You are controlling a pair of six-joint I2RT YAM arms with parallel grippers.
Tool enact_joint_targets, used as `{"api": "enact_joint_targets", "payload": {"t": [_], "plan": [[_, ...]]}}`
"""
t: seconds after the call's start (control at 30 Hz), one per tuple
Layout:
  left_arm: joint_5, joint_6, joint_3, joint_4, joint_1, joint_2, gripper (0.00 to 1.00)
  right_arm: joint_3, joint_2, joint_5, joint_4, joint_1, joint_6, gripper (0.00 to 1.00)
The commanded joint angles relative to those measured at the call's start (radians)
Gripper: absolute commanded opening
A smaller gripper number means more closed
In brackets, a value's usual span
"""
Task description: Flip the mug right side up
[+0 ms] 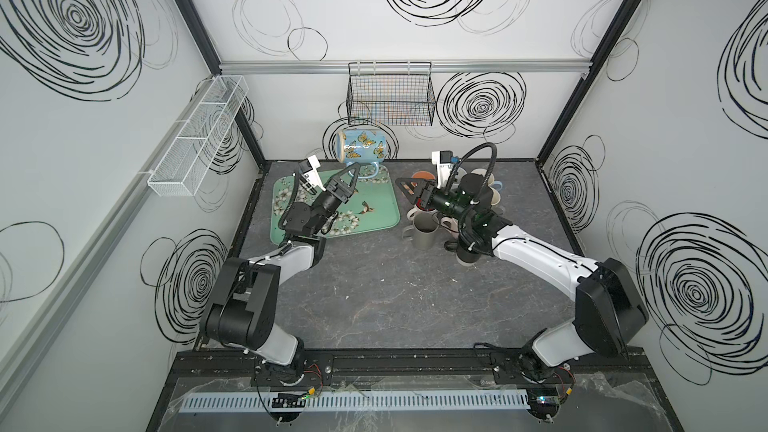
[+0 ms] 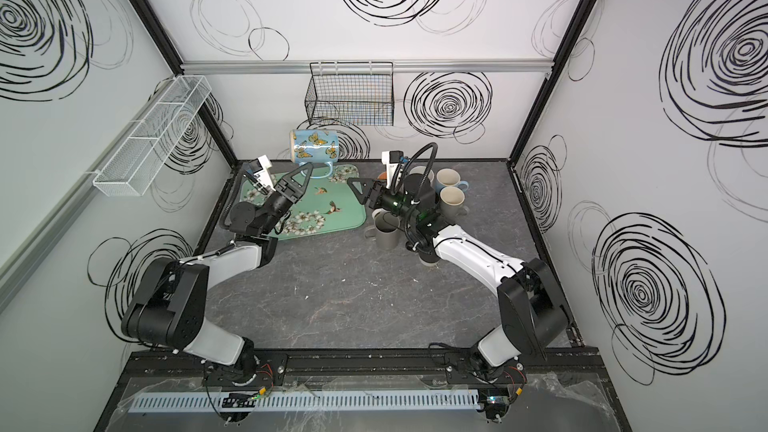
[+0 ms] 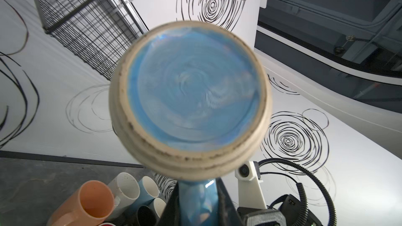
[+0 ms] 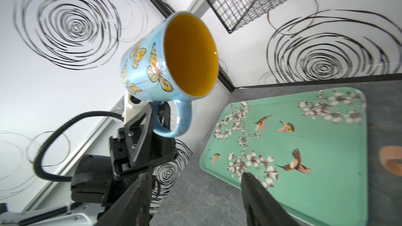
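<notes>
The mug (image 1: 360,146) is in the air, above the far edge of the tray (image 1: 376,218), and it touches only the left pincer. It is blue with orange butterflies and it lies on its side. Its mouth (image 4: 190,55) looks to the right, toward the right arm, and its base (image 3: 190,96) looks to the left. The inside is yellow. The handle (image 4: 182,118) points down. The left pincer (image 1: 353,167) comes from below and is pressed together on this handle, so it carries the whole mug. In the left wrist view the base fills the middle of the picture, a blue disc with a pale rough ring around it.

The right pincer (image 4: 195,192) is near, to the right of the mug and lower. Its fingers are spread and empty, and it points toward the tray and the mug.

The tray is green with birds and white flowers. It lies flat on the dark grey surface (image 1: 374,292), at the back on the left half. On the right half, partly under the right arm, a group of other mugs (image 2: 446,178) is packed close together: cream, grey, black and one orange.

On the back wall a black wire basket (image 1: 390,97) hangs above the mug. On the left wall hangs a long white mesh basket (image 1: 199,135).
</notes>
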State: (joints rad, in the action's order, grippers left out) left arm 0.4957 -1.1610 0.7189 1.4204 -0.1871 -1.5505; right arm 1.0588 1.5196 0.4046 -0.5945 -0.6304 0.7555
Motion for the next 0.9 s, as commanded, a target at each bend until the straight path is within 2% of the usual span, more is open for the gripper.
{"api": "enact_joint_targets", "payload": {"t": [0.0,0.23,0.43,0.67,0.8,0.87], "plan": [[0.007,-0.042,0.060,0.260,-0.043,0.008,0.00,0.038,0.022,0.081,-0.136,-0.009,0.072,0.69],[-0.002,-0.077,0.083,0.296,-0.091,0.004,0.00,0.100,0.054,0.089,-0.114,-0.013,0.079,0.70],[-0.006,-0.095,0.086,0.308,-0.098,0.009,0.00,0.098,0.081,0.109,-0.179,-0.002,0.133,0.70],[-0.006,-0.106,0.089,0.309,-0.111,0.033,0.00,0.106,0.100,0.111,-0.173,0.003,0.153,0.70],[0.010,-0.094,0.105,0.295,-0.145,0.027,0.00,0.121,0.100,0.113,-0.164,0.009,0.163,0.68],[0.008,-0.098,0.106,0.305,-0.159,0.023,0.00,0.121,0.093,0.117,-0.171,0.012,0.163,0.64]]}}
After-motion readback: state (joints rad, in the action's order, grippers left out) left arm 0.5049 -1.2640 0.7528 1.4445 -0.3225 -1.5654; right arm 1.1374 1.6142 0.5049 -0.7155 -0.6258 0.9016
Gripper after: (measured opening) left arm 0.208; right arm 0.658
